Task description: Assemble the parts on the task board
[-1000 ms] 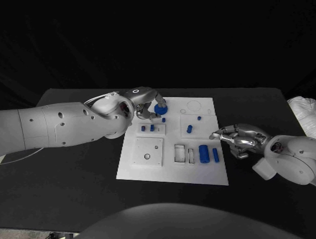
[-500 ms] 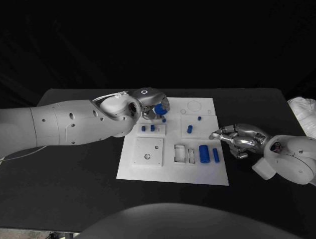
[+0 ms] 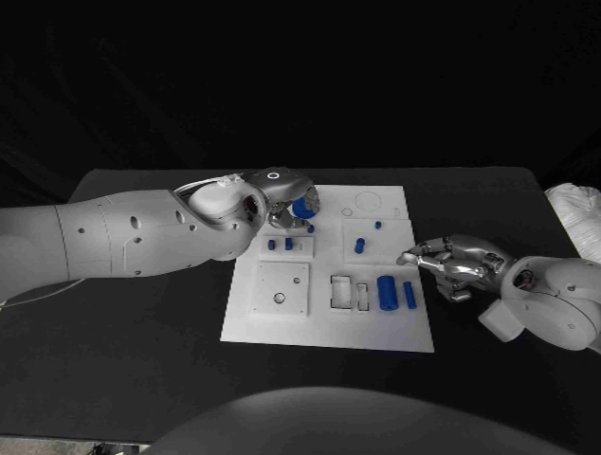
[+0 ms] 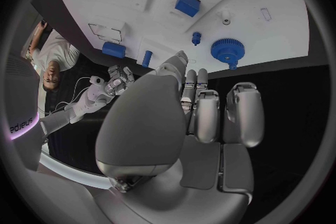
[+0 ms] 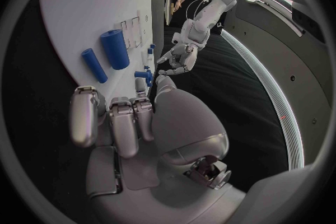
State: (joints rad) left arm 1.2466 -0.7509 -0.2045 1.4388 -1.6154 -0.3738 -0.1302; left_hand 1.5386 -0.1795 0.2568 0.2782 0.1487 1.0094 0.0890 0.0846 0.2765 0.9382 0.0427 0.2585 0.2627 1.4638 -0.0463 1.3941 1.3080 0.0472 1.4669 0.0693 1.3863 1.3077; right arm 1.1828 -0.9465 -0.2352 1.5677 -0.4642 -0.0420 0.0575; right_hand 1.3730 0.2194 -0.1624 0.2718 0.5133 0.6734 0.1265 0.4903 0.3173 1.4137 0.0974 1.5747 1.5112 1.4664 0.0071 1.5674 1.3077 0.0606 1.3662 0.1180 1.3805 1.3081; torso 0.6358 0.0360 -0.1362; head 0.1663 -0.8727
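Hovering over the far corner of the task board [image 3: 328,327], the left hand [image 3: 290,204] was seen with fingers spread and nothing held. Just beyond its fingertips [image 4: 181,59] the blue gear [image 4: 225,50] lay on the board; whether it was seated could not be told. Farther out, small blue blocks [image 4: 187,4] sat nearer the middle. Well away, beside the right hand [image 3: 446,266], loosely curled and empty, two blue cylinders [image 3: 398,292] lay loose, judged unassembled. Much seemed left.
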